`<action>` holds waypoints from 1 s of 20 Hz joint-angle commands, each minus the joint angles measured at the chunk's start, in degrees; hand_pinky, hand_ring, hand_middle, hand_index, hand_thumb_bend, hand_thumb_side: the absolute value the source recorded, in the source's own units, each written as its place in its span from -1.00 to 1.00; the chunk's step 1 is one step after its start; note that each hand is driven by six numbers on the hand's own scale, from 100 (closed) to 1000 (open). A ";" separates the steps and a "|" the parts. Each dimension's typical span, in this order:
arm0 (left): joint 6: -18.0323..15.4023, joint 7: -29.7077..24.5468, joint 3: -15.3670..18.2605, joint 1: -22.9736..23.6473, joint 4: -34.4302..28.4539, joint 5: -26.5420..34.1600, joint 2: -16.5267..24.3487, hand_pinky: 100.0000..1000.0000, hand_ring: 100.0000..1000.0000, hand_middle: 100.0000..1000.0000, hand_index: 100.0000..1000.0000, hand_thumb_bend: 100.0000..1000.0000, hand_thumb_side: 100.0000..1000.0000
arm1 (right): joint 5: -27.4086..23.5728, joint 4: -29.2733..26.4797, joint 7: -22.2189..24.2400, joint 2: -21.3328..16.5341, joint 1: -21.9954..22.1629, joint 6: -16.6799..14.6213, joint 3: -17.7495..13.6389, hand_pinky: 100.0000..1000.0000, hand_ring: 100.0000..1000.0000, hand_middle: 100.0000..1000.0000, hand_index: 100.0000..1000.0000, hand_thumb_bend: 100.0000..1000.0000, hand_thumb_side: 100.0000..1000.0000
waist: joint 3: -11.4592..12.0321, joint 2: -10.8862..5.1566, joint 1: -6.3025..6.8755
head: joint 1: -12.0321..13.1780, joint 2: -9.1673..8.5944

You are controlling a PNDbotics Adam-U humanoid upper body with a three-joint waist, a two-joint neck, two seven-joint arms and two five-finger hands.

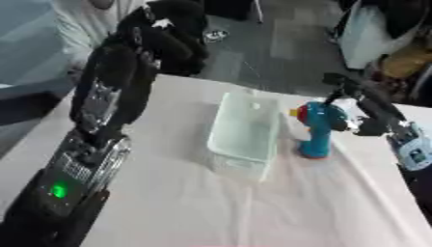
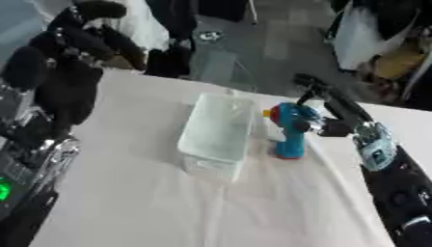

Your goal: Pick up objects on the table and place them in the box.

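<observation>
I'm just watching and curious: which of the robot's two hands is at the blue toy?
The right hand, reaching in from the right, is at the blue toy drill beside the clear box. The left hand is raised far from it.

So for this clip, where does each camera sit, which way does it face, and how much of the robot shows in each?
Left eye view: in the head, looking down at the table; left arm fills the left side, left hand raised at the top; right hand at the blue toy.
Right eye view: same head, set slightly to the right, same downward look; left arm partly cut off, right forearm fuller.
Shared: the clear box, toy and both hands.
</observation>
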 commanded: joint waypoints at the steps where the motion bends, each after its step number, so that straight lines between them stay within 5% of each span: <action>1: -0.23 -0.13 0.48 -0.96 -0.84 0.29 0.13 -0.06 0.06 0.56 0.23 -0.64 0.82 | -2.84 0.69 -0.27 -1.46 -0.12 0.58 -0.20 0.75 0.23 1.00 0.90 1.00 0.84 | -0.04 -0.33 0.43 | -0.37 -0.18; 10: -0.24 -0.36 0.43 -0.78 -0.84 0.23 0.16 -0.06 0.06 0.57 0.23 -0.65 0.82 | -5.35 -0.15 -5.52 -1.65 -0.12 1.21 0.43 0.73 0.23 1.00 0.88 1.00 0.89 | -0.11 -0.17 0.51 | -0.71 -0.43; 20: -0.21 -0.34 0.55 -0.82 -0.84 0.22 0.08 -0.06 0.06 0.57 0.23 -0.65 0.82 | -6.66 -0.61 -5.36 -1.71 -0.54 0.85 0.91 0.70 0.21 1.00 0.88 0.97 0.88 | -0.08 -0.04 0.54 | -1.29 -0.31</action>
